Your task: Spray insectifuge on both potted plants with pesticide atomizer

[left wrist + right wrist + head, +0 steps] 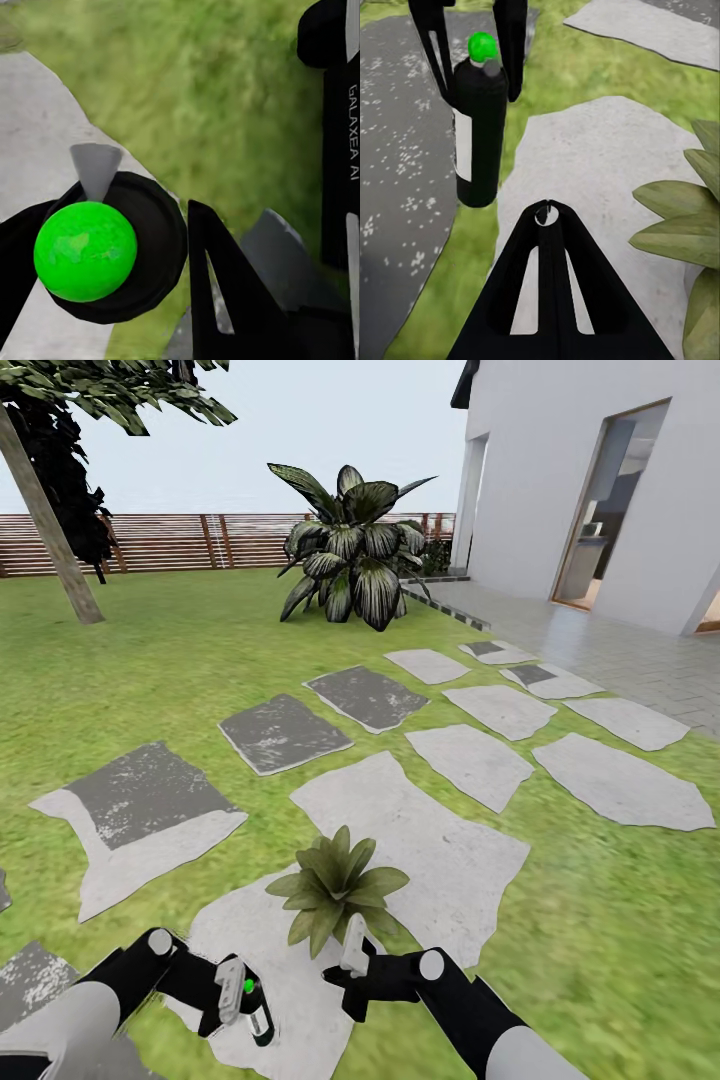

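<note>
A: Where does the job stand? Start big.

B: Lawn (200, 660) with stepping stones (420, 840); the big dark streaky bush (352, 550) stands at twelve o'clock by the fence (150, 542), and it's not a target. One potted plant (335, 885) sits on the near stone, dead ahead and close; its pot is hidden under the leaves. The second plant isn't in sight from here.

A: And the spray bottle?

B: Picked up, I'd judge; the spray bottle (255, 1010) hangs off the ground at seven o'clock, just beside the plant. The spot on its cap (85, 251) reads bright green. Spraying looks about to begin or under way; I can't see any mist, so coverage is unclear. The second plant is left to do.

A: Claws?

B: Left claw (240, 995) is clamped on the bottle near its top, fingers (514, 45) either side of the neck; right claw (352, 958) carries nothing, hovering at the plant's edge, its fingers pressed together, as far as its own camera shows.
</note>
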### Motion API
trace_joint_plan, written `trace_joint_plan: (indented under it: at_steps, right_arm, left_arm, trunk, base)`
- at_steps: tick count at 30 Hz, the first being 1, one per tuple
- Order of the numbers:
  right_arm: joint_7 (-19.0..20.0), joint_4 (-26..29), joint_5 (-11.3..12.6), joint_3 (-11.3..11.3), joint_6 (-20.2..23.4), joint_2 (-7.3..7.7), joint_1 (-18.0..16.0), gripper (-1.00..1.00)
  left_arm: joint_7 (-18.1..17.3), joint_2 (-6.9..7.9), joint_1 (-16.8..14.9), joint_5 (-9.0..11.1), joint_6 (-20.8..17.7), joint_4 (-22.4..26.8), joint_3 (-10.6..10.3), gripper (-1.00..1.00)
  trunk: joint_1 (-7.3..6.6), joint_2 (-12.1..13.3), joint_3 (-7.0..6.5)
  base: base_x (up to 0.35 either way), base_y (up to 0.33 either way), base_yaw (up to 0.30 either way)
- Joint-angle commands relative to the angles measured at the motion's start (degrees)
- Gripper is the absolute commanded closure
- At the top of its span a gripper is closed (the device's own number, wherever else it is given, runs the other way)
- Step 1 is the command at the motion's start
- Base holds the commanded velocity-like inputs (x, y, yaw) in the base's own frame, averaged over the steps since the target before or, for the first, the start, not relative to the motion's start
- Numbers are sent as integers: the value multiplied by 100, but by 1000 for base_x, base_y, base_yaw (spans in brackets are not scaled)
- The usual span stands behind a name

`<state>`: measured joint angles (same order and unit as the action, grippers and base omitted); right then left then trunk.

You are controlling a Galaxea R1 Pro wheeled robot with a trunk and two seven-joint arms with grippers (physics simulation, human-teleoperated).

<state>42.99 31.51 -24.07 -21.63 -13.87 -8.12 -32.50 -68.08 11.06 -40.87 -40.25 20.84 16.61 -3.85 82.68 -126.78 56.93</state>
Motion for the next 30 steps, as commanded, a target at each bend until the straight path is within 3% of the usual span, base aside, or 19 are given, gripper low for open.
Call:
trace_joint_plan:
  at_steps: [1, 2, 3, 6, 8, 10, 14, 17, 19, 20, 22, 23, 25, 26, 28, 30]
  right_arm:
    - [0, 1, -61, 10, -36, 1, -2, 100]
    - [-2, -1, -62, 13, -36, 2, -2, 100]
    - [-4, -3, -62, 15, -37, 9, -2, -100]
    - [-14, -17, -69, 24, -40, 37, -2, -100]
    - [-74, -151, -74, 28, -50, 44, -2, -100]
    - [-441, -421, -76, 48, -53, 72, -2, -100]
    - [-2062, -1408, -67, 42, -65, 345, 4, -100]
    - [-3579, -2507, -13, 58, -73, 507, 6, -100]
    - [-4365, -2829, 140, 68, -82, 645, 17, -100]
    - [-4594, -2882, 310, 77, -83, 691, 26, -100]
    - [-4997, -2949, 1108, 143, -82, 756, 119, -100]
    - [-5200, -2966, 1711, 174, -81, 800, 190, -100]
    - [-5515, -2979, 2522, 191, -80, 903, 270, -100]
    - [-5781, -2983, 3060, 197, -81, 984, 308, -100]
    - [-6065, -2990, 3732, 201, -81, 1123, 369, -100]
    - [-6159, -2986, 4058, 198, -88, 1193, 419, -100]
  left_arm:
    - [-2, 96, 1, 18, 16, 3, -28, 100]
    - [0, 156, 0, 18, 16, -8, -28, 100]
    - [7, 244, 0, 18, 17, -23, -28, 100]
    - [127, 465, 0, 21, 11, -46, -14, 100]
    - [409, 560, 0, 41, -24, -59, 15, 100]
    - [836, 594, 0, 69, -69, -70, 28, 100]
    - [1583, 597, 0, 167, -221, -104, 104, 100]
    - [1980, 566, 0, 554, -769, -170, 626, 100]
    - [2052, 555, -3, 682, -1176, -178, 934, 100]
    - [2070, 552, -5, 705, -1352, -172, 1036, 100]
    - [2164, 545, -8, 732, -1832, -144, 1226, 100]
    - [2224, 539, -13, 742, -2105, -129, 1272, 100]
    - [2263, 527, -35, 752, -2460, -114, 1298, 100]
    - [2275, 510, -57, 757, -2730, -102, 1306, 100]
    - [2279, 472, -90, 762, -3191, -83, 1308, 100]
    - [2281, 390, -104, 760, -3761, 65, 1308, 100]
  trunk:
    - [-1, -2, 5]
    - [-1, -2, 5]
    - [-1, -2, 5]
    - [-1, -2, 5]
    - [-1, -2, 5]
    - [-1, -2, 5]
    - [-1, -2, 5]
    - [-1, -2, 5]
    - [-1, -2, 5]
    - [-1, -2, 5]
    - [-1, -2, 5]
    - [-1, -2, 5]
    - [-1, -2, 5]
    - [-1, -2, 5]
    - [-1, -2, 5]
    - [-1, -2, 5]
  base:
    - [0, 0, 0]
    - [0, 0, 0]
    - [0, 0, 0]
    - [0, 0, 0]
    - [0, 0, 0]
    - [0, 0, 0]
    - [0, 0, 0]
    - [0, 0, 0]
    - [0, 0, 0]
    - [0, 0, 0]
    - [0, 0, 0]
    - [0, 0, 0]
    - [0, 0, 0]
    - [0, 0, 0]
    - [0, 0, 0]
    - [0, 0, 0]
